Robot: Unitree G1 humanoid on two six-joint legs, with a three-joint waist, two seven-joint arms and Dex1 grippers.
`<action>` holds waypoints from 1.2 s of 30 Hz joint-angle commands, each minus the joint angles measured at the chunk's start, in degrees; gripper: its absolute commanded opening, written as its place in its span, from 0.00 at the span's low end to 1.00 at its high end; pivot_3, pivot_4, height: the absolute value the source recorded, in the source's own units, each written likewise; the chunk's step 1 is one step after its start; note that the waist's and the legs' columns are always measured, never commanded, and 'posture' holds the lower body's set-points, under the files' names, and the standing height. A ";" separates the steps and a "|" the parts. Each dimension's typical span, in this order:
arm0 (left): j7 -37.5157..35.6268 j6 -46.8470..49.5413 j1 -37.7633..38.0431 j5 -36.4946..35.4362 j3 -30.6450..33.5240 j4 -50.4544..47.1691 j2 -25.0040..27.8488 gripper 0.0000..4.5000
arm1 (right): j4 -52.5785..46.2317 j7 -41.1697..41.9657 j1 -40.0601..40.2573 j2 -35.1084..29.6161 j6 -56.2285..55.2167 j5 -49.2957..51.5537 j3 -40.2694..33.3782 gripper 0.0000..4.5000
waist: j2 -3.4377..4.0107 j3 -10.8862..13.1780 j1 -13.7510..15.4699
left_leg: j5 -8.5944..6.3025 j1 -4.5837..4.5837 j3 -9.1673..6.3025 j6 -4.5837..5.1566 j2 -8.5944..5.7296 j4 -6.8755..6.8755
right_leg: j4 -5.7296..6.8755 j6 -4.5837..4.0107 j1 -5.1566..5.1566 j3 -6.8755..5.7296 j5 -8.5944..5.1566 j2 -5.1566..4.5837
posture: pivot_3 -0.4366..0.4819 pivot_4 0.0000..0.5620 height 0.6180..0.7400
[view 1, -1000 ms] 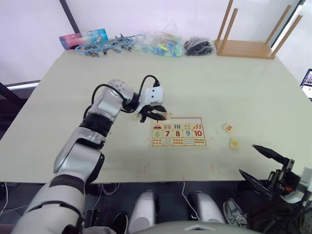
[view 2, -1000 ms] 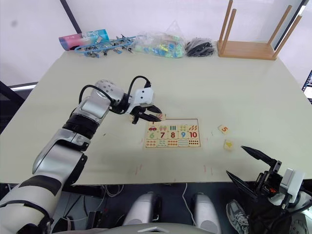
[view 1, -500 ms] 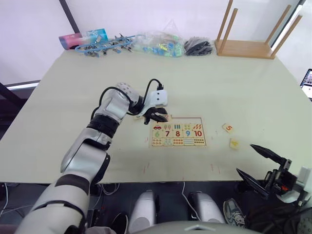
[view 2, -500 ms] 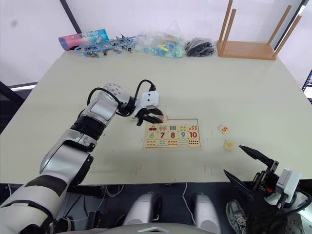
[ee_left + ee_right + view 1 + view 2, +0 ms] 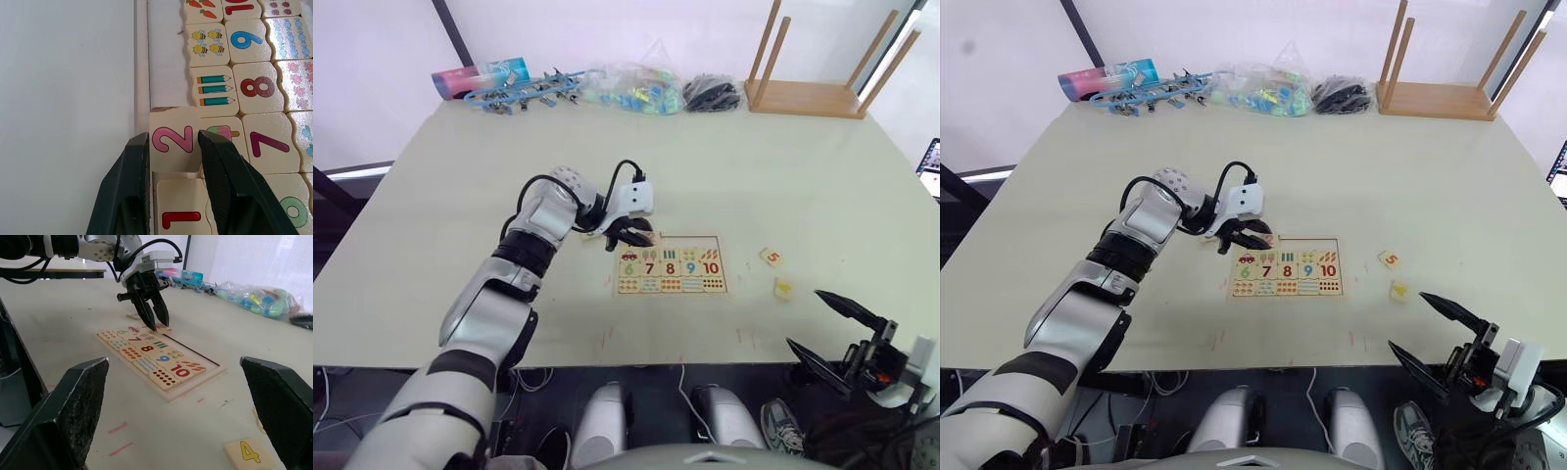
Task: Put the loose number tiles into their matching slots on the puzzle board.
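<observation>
The puzzle board (image 5: 671, 279) lies mid-table, its 6-10 row and picture tiles filled. My left gripper (image 5: 631, 235) is shut on the pink 2 tile (image 5: 173, 139), held over the far row of slots (image 5: 166, 73) right beside the seated red 1 tile (image 5: 181, 208); the slots beyond it are bare. The 5 tile (image 5: 771, 257) and the yellow 4 tile (image 5: 784, 288) lie loose right of the board. Another small tile (image 5: 1206, 240) lies left of the board, its digit unreadable. My right gripper (image 5: 806, 318) hangs open at the table's near right edge, with nothing in it.
An upturned wooden stool (image 5: 808, 93) stands at the far right corner. Along the far edge lie a plastic bag of coloured pieces (image 5: 636, 88), blue parts (image 5: 524, 90) and a black bundle (image 5: 710, 93). Pink marks dot the near tabletop.
My left gripper has shifted slightly right along the board's far row, still holding the 2 tile. The right gripper has barely moved.
</observation>
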 commanded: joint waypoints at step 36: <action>2.06 -7.66 -6.84 -0.65 4.48 11.64 -3.38 0.89 | 0.01 -0.33 1.94 0.35 -3.18 0.86 -0.55 1.00 | -0.01 0.00 0.00 | 0.00 0.00 -0.02 0.00 -0.02 0.01 | 0.00 0.00 0.01 0.00 0.00 0.00 | 0.48 0.27 1.00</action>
